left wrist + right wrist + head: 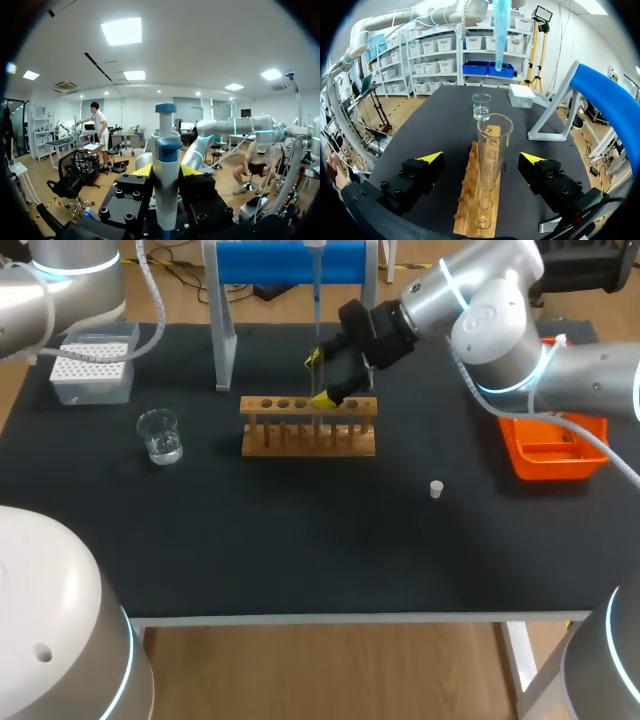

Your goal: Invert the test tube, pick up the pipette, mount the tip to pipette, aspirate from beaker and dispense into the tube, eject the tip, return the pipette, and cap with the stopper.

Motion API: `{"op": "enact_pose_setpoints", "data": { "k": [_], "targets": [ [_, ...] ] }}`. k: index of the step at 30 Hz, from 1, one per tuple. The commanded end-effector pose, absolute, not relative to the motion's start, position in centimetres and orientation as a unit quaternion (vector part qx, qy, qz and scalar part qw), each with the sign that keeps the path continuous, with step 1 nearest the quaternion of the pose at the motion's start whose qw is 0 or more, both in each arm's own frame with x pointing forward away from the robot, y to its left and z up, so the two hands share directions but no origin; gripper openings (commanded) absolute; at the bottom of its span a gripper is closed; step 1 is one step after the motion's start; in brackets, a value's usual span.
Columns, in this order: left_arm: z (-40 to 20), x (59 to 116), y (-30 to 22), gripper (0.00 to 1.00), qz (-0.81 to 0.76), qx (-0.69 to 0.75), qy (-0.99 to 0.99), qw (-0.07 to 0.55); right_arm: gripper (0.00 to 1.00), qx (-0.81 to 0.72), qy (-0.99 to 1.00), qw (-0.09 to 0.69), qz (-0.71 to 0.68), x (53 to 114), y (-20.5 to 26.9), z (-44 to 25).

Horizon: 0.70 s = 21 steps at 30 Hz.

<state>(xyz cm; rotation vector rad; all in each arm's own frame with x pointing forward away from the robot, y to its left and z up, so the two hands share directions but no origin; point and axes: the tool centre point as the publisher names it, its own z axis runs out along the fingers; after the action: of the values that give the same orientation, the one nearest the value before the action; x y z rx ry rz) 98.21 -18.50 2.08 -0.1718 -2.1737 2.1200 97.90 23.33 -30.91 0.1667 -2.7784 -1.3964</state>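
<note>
Where the test tube [493, 150] stands upright and mouth up in the wooden rack [476, 215], it sits between the fingers of the right gripper [482, 157]. Those fingers are spread wide, with a gap on each side and no contact with the glass. Directly above that gripper and the tube hangs the pipette tip [500, 35], pale blue, pointing down at the tube mouth but apart from it.

From the head camera the right gripper [319, 379] is over the rack's top bar, one yellow fingertip behind it and one in front. The pipette [316, 290] drops as a thin shaft just above that gripper. The right arm [500, 320] comes in from the right.

The left gripper [166, 171] has the pipette body between its fingers, blue plunger knob toward the camera. It looks clamped on it, though the black finger blocks partly hide the contact. The shoulder end and a further length of the left arm [60, 280] show in the head view, but not its gripper.

Ahead of the right gripper, past the far end of the rack, stands the beaker [481, 105], clear, seemingly with a little liquid. The white tip box [522, 95] is beyond it. The blue stand [610, 95] is beside the gripper, close to the rack.

The stopper [436, 489] lies alone on the black table [300, 550], well apart from the right gripper. An orange tray [555, 445] sits under the right arm.
</note>
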Motion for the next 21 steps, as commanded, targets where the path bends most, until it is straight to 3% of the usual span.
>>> {"op": "enact_pose_setpoints", "data": {
  "k": [1,21],
  "targets": [
    [2.18,98.24,-18.5,0.0,0.695,-0.056,-0.715,0.051,1.0,0.053,-0.892,0.016,-0.448,98.11,23.54,-31.1],
    [2.18,98.24,-18.5,0.0,0.695,-0.056,-0.715,0.051,1.0,0.052,-0.894,0.013,-0.445,98.2,23.56,-31.34]
  ]
}}
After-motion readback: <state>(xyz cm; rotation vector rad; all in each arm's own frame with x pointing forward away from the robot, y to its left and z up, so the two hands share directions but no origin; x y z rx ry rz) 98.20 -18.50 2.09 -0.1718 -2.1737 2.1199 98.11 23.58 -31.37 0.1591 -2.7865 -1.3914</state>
